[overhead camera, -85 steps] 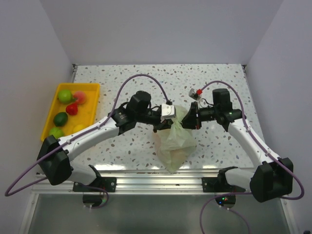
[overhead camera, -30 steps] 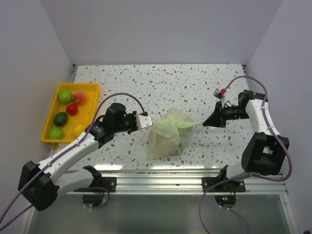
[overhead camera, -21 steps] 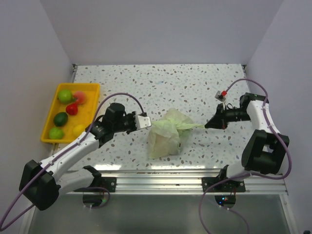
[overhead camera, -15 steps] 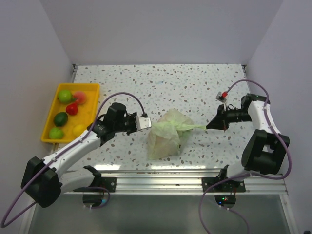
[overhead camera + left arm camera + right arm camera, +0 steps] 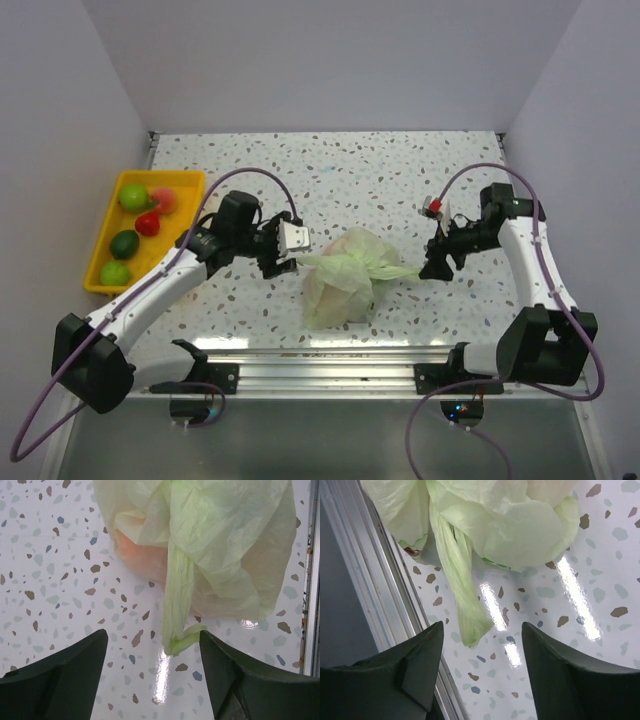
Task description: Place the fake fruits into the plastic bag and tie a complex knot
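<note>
Facing the bag [image 5: 338,292] from opposite sides, we have the left gripper [image 5: 287,254] and right gripper [image 5: 429,268] both wide open and empty, equally near, the left tail [image 5: 178,600] and right tail [image 5: 456,575] each stretching lengthwise from the bag ahead back between the fingers.

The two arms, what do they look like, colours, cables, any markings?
The left arm and the right arm both have white link shells with chunky black joints and black bases. A purple cable loops along each. The left gripper carries a white block; the right gripper has a small red dot beside it. The fingers are matte black, broad and tapering.
</note>
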You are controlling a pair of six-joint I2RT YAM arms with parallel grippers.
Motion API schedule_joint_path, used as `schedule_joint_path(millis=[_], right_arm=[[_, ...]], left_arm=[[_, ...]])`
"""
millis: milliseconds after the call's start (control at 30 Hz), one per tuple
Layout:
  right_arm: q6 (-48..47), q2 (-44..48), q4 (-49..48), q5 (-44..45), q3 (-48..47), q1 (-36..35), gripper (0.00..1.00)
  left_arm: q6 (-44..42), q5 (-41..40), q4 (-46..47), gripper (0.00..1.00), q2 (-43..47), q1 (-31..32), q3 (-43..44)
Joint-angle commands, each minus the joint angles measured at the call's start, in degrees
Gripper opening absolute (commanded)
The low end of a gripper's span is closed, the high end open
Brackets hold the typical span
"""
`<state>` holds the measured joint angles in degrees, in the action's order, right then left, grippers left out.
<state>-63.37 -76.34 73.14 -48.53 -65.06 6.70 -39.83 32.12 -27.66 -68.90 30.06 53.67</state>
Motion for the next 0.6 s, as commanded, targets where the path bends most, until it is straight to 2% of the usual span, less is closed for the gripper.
schedule_joint_path(millis=[0, 33, 67, 200, 333, 400, 567], right_arm=[[-0.34, 0.66, -0.55, 4.67, -2.79, -0.98, 0.73], [-0.43, 0.84, -0.55, 5.20, -2.71, -2.03, 0.74], [-0.43, 1.45, -1.16, 5.81, -2.36, -2.65, 0.75], [1.67, 2.94, -5.20, 9.41, 0.19, -8.87, 0.79], [2.81, 2.86, -7.56, 11.08, 1.51, -13.10, 0.91], [3.87, 2.68, -9.68, 12.32, 3.00, -14.43, 0.92], [6.32, 0.05, -16.97, 16.01, 5.03, -18.12, 0.91]], left_arm=[[-3.31, 2.07, -5.12, 0.81, -0.18, 0.26, 4.07], [-3.84, 1.72, -5.12, 0.96, -0.27, 0.35, 4.42], [-4.28, 1.55, -5.12, 1.00, -0.35, 0.52, 4.69], [-6.47, 1.72, -6.34, 1.00, -1.93, 2.80, 5.83], [-8.15, 0.76, -6.71, 1.00, -2.37, 6.14, 4.87], [-7.63, -1.08, -4.52, 1.00, -2.81, 8.59, 3.99], [-6.57, -3.02, -1.44, 1.00, -6.76, 10.01, 4.77]])
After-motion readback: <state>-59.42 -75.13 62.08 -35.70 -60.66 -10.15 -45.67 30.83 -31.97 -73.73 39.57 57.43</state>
